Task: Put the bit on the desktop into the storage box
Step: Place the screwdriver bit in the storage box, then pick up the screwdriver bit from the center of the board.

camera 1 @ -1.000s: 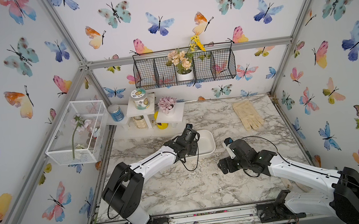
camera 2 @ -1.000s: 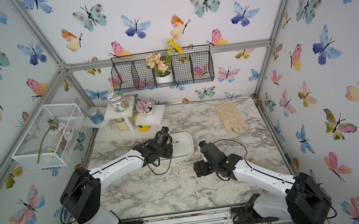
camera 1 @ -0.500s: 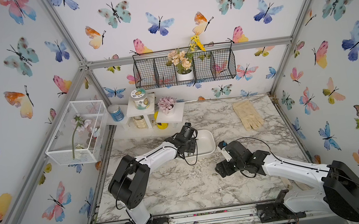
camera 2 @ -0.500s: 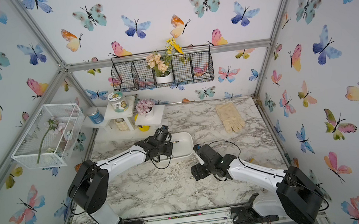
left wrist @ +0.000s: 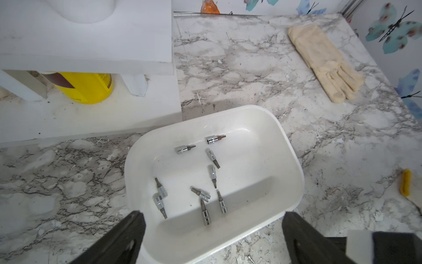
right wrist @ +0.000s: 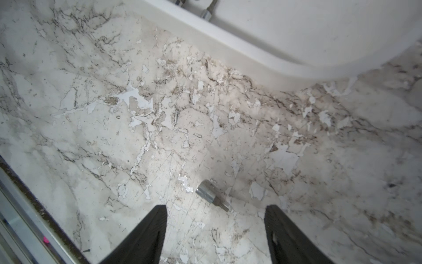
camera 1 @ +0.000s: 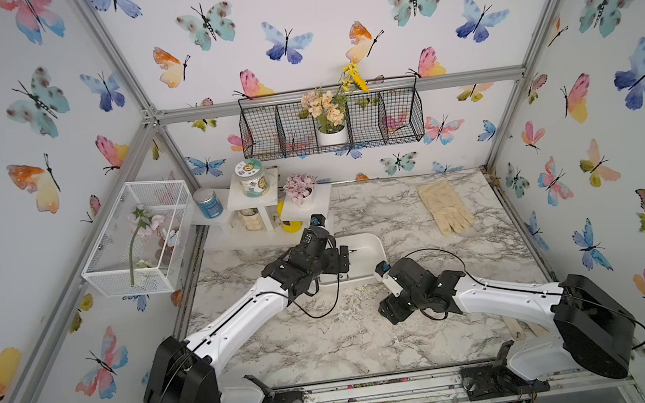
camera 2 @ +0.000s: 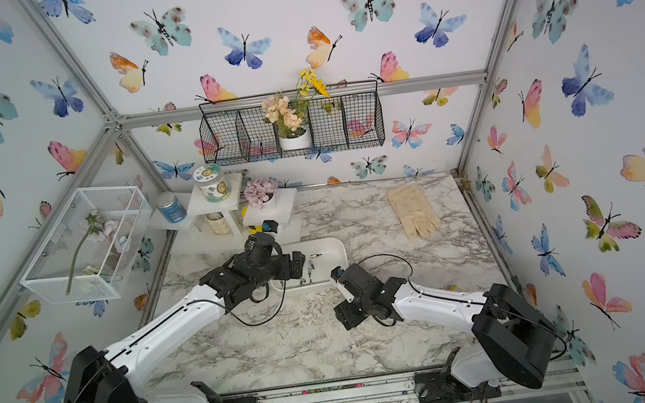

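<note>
The white storage box [camera 1: 372, 246] [camera 2: 333, 251] sits mid-desktop [camera 1: 330, 344]. Several chrome bits [left wrist: 212, 174] lie inside it, within its rim [left wrist: 296, 164]. My left gripper [left wrist: 213, 216] [camera 1: 342, 258] hovers open over the box's near end, with nothing between its fingers. One short chrome bit [right wrist: 211, 194] lies on the scuffed marble just beyond my right gripper [right wrist: 216, 207] [camera 1: 389, 313]. That gripper is low over the desktop and open, its fingers straddling the bit's line without touching it. The box's rim [right wrist: 251, 57] lies farther ahead. In both top views the right gripper hides this bit.
A cream glove [camera 1: 445, 206] lies at the back right. White stepped shelves [camera 1: 258, 202] with jars and a yellow tub [left wrist: 86, 86] stand behind the box. A white mesh cage [camera 1: 137, 238] and black wire basket [camera 1: 332, 126] hang on the walls. The aluminium frame [right wrist: 22, 205] runs close by.
My left gripper has opened from shut, above the box. My right gripper has shifted left and down toward the desktop, and its jaws have narrowed somewhat.
</note>
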### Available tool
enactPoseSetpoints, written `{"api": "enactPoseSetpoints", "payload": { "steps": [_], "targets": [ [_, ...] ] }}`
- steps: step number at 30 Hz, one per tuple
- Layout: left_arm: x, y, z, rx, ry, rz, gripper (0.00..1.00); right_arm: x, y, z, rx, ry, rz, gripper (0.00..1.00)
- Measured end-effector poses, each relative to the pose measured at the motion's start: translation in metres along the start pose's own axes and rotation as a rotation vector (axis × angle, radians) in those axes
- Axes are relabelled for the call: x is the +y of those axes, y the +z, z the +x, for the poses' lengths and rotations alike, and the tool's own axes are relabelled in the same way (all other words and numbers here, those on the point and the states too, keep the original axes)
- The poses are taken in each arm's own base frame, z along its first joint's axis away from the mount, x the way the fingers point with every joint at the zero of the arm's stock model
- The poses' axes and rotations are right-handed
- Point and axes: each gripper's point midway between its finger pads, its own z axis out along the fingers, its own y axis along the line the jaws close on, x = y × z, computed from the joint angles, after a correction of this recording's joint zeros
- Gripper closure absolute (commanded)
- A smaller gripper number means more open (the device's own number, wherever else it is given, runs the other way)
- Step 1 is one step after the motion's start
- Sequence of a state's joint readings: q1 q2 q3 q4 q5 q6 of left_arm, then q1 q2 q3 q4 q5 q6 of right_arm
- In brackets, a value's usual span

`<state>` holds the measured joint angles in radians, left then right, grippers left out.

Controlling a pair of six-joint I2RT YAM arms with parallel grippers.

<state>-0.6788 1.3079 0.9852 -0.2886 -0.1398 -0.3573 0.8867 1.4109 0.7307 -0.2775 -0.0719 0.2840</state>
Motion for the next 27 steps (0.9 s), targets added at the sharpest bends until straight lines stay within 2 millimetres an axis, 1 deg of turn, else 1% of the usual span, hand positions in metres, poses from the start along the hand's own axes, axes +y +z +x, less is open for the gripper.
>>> {"api": "enactPoseSetpoints", "payload": {
  "steps": [3, 4, 5, 9, 13, 16, 20, 27],
  "targets": [
    [0.004, -0.014, 0.004, -0.02, -0.018, 0.011, 0.01, 0.003, 0.004, 0.003, 0.019, -0.024, -0.001, 0.37],
    [0.005, -0.017, 0.006, -0.024, -0.024, 0.013, 0.01, 0.004, 0.006, 0.003, 0.025, -0.029, -0.001, 0.38],
    [0.006, -0.02, 0.01, -0.026, -0.031, 0.015, 0.01, 0.004, 0.008, 0.003, 0.03, -0.035, -0.001, 0.38],
    [0.014, -0.027, 0.027, -0.016, -0.057, 0.017, 0.01, 0.007, 0.014, 0.006, 0.054, -0.056, 0.001, 0.45],
    [0.022, -0.028, 0.048, 0.007, -0.079, 0.009, 0.01, 0.007, 0.018, 0.01, 0.08, -0.069, 0.01, 0.5],
    [0.026, -0.029, 0.058, 0.019, -0.091, 0.005, 0.01, 0.006, 0.019, 0.012, 0.089, -0.07, 0.016, 0.51],
    [0.028, -0.029, 0.063, 0.027, -0.101, 0.004, 0.01, 0.006, 0.02, 0.014, 0.097, -0.074, 0.022, 0.56],
    [0.03, -0.027, 0.074, 0.05, -0.112, 0.004, 0.01, 0.003, 0.028, 0.022, 0.132, -0.079, 0.035, 0.61]
  ]
}}
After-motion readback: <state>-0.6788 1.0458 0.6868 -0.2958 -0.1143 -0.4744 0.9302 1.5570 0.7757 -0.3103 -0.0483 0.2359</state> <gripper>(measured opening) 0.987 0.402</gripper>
